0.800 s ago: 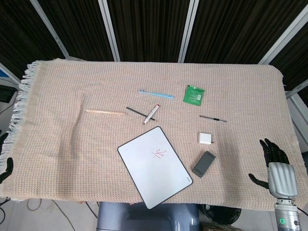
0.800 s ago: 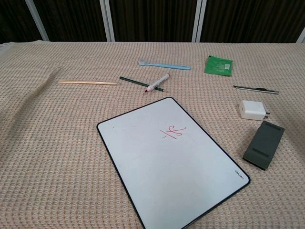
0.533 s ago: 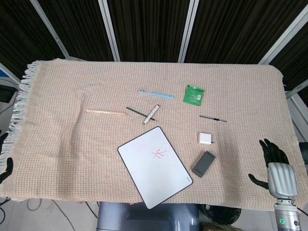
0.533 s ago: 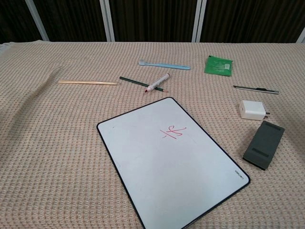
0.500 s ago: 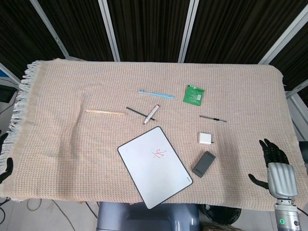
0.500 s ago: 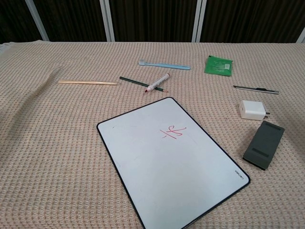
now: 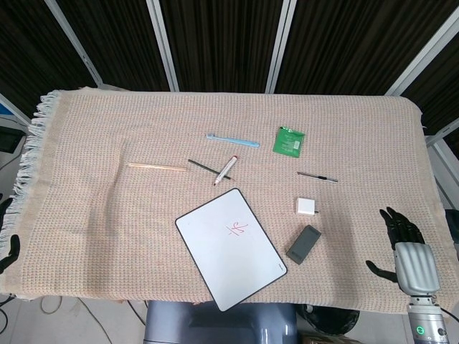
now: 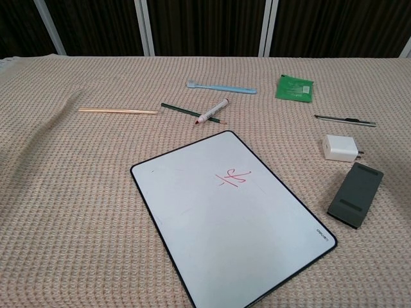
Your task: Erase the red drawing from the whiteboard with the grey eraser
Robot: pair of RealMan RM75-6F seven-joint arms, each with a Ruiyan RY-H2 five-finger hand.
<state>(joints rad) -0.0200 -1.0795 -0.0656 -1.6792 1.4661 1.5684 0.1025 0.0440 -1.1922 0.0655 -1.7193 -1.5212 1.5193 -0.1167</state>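
Head view. Right hand [image 7: 407, 252] is seen at the near right edge of the cloth [image 7: 86, 215], fingers spread wide, nothing held. Eraser [image 7: 304, 244] lies flat on the cloth well to the left of that hand, at about the same depth, untouched. Whiteboard [image 7: 215, 258] lies further left again, just beside the eraser, turned at an angle; the red drawing [image 7: 237, 228] is intact near its far half. Charger [image 7: 306, 206] sits just beyond the eraser. Left hand [image 7: 8, 247] is only glimpsed at the opposite near edge as a few dark fingers apart from one another; nothing is seen in them, but most of it is cut off, so its state cannot be told.

Chest view. Neither hand is shown. Eraser [image 8: 356, 194] is seen at the right, clear of the whiteboard [image 8: 192, 218] corner, with the charger [image 8: 340, 147] just beyond it. Red drawing [image 8: 233, 177] is whole, no smear noted. Marker [image 8: 212, 111] crosses a pencil [image 8: 180, 109] beyond the board.

Progress is judged as nil: eraser not yet picked up, no stroke wiped. Reach, grasp, carry to the board and wiping are all left to be done.
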